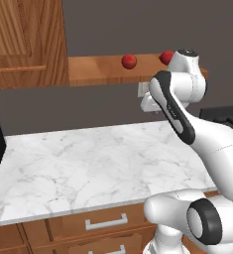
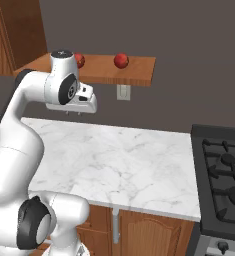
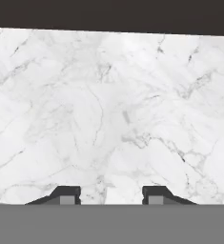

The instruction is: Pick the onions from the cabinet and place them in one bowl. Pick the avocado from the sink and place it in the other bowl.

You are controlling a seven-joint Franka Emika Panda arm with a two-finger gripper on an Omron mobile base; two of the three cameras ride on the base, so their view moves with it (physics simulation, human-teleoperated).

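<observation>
The gripper [image 3: 111, 194] is hanging over the counter [image 3: 108, 119], holding nothing, fingers apart. Two onions [image 1: 129, 61] [image 1: 166, 57] are sitting upper middle on the shelf [image 1: 98, 69].

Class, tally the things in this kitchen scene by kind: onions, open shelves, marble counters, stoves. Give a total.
Onions: 2
Open wooden shelf: 1
Marble counter: 1
Stove: 1
Total: 5
</observation>
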